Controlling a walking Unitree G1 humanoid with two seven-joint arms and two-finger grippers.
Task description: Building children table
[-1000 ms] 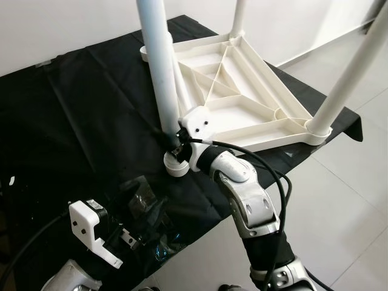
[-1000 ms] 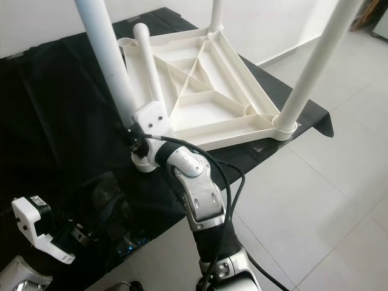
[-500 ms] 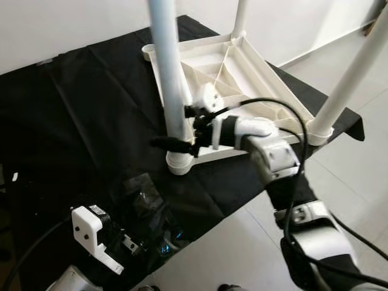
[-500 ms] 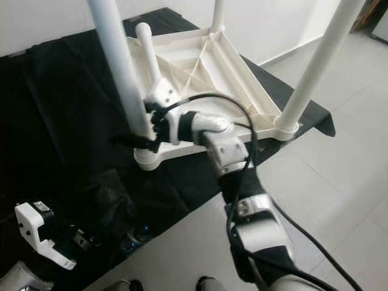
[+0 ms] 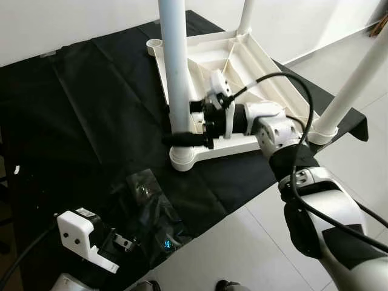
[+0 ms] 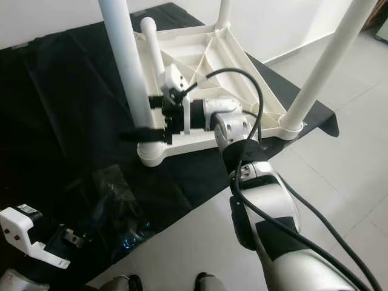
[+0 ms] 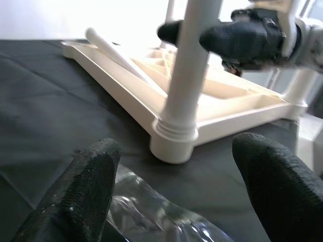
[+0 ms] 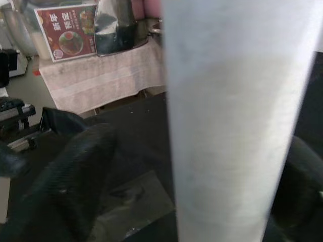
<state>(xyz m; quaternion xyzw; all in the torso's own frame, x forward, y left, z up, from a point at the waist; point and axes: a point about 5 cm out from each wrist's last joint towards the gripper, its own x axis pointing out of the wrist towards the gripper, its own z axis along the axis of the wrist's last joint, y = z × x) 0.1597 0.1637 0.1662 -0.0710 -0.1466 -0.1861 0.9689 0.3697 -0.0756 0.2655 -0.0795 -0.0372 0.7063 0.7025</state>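
From the head views, the right pincer (image 5: 189, 126) has swung round from below to stand open around the near leg (image 5: 176, 66) side-on, just above its socket on the upturned table (image 5: 254, 66) lying on the black cloth (image 5: 91, 109); the leg now stands upright (seated, I judge). The left wrist view shows the left pincer (image 7: 176, 186) gaping open, holding nothing, above a clear plastic bag (image 7: 151, 222). The right wrist view shows the leg between its fingers (image 8: 65, 176).
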